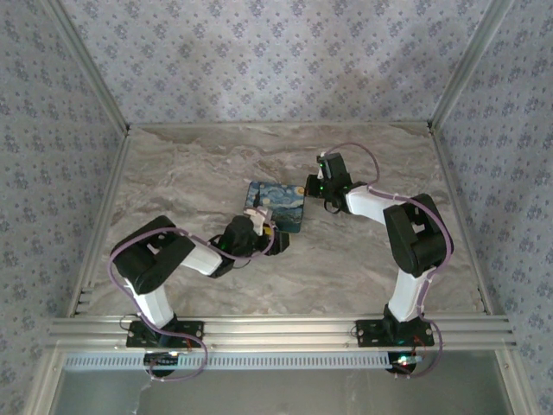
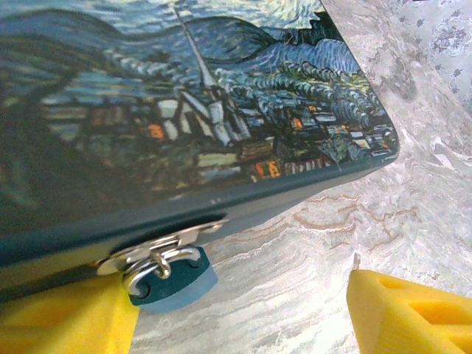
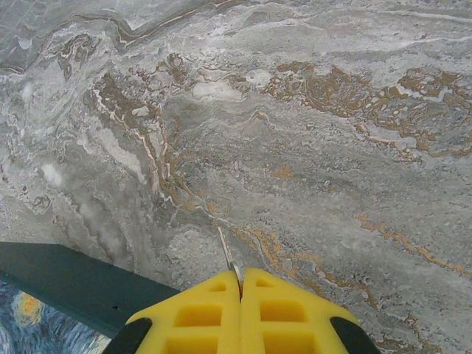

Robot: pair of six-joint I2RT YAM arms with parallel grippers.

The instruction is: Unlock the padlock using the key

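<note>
Left gripper [image 2: 243,318] sat nearest, fingers [image 2: 413,310] spread wide either side of the padlock [image 2: 174,285]. One finger was just beside the padlock, not clamped on it. The small blue padlock hung from the hasp [image 2: 158,249] on the box [image 2: 221,110] front edge. It was likely hard, light and free to swing, so best pinched across the flat body sides. Farther off, right gripper [image 3: 240,279] was pressed together on a thin metal blade, probably the key [image 3: 227,254], over the table [image 3: 310,133] beside the box corner. The key looked stiff and slippery. No readable writing or brand.
</note>
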